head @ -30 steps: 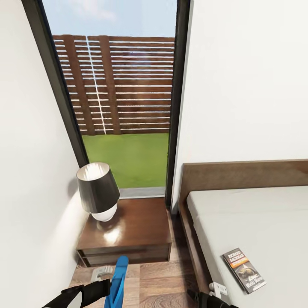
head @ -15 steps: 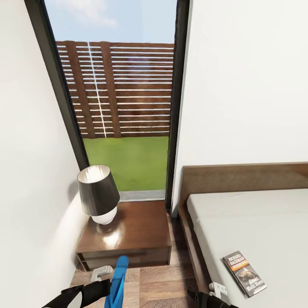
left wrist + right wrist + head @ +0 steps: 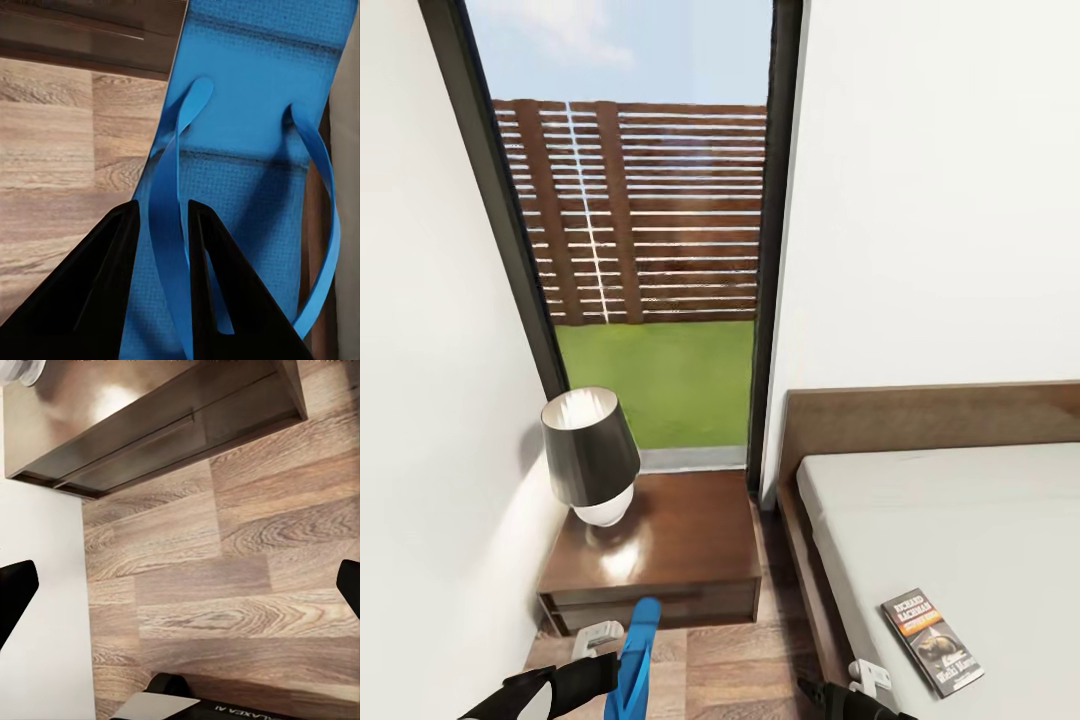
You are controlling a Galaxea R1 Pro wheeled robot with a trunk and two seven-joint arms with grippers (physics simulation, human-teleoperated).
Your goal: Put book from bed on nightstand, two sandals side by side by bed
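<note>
My left gripper [image 3: 161, 247] is shut on the strap of a bright blue sandal [image 3: 255, 112], held above the wood floor just in front of the nightstand [image 3: 665, 540]. In the head view the sandal [image 3: 634, 655] hangs on edge at the bottom, beside the left gripper [image 3: 612, 672]. The book [image 3: 932, 640] lies flat on the bed's pale mattress [image 3: 960, 520], near its left edge. My right gripper [image 3: 180, 585] is open, over bare floor. The second sandal is out of view.
A black-shaded lamp [image 3: 590, 450] stands on the nightstand's left half. A white wall [image 3: 420, 450] closes the left side and a tall window [image 3: 650, 250] rises behind. A narrow strip of floor [image 3: 730, 660] runs between nightstand and bed frame.
The whole head view has slid down a little, so the camera has moved. The sandal, both arms and the book keep their places.
</note>
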